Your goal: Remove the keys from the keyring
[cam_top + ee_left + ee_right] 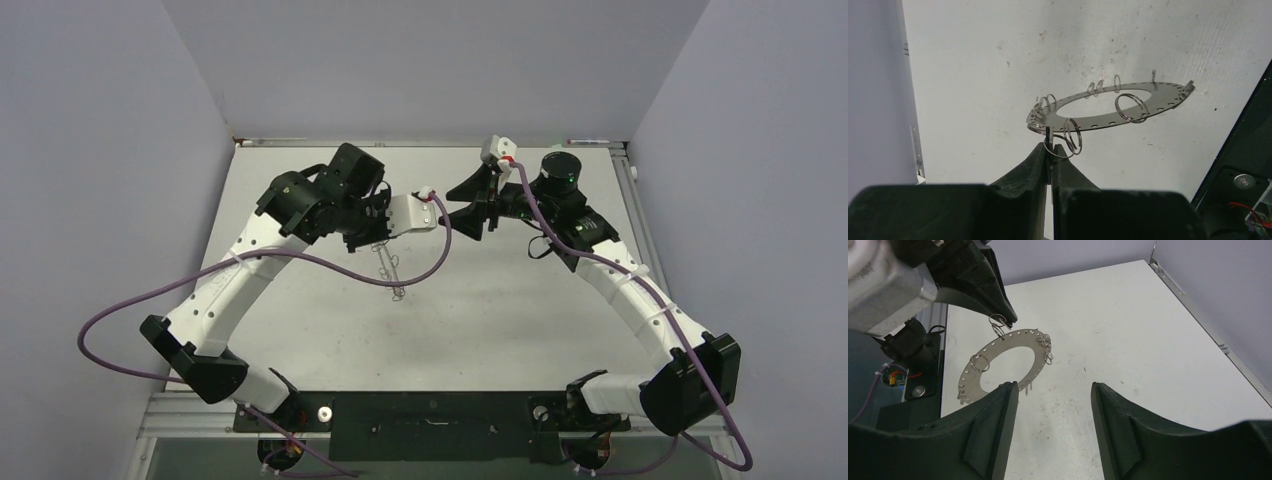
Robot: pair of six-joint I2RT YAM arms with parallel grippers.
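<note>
Cables [446, 235] trail from both arms, which bend inward over the tabletop [520, 300]. From the left wrist, the left gripper [1050, 150] is closed tightly on one wire loop [1048, 137] of the keyring [1098, 121], which is lifted in the air. From the right wrist, the right gripper [1052, 390] is wide open, near the keyring but apart.

Even bright light, soft shadows, sharp focus, near fingers [993, 440] blurred

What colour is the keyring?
The keyring is silvery grey, dotted with small holes; left wrist view.
</note>
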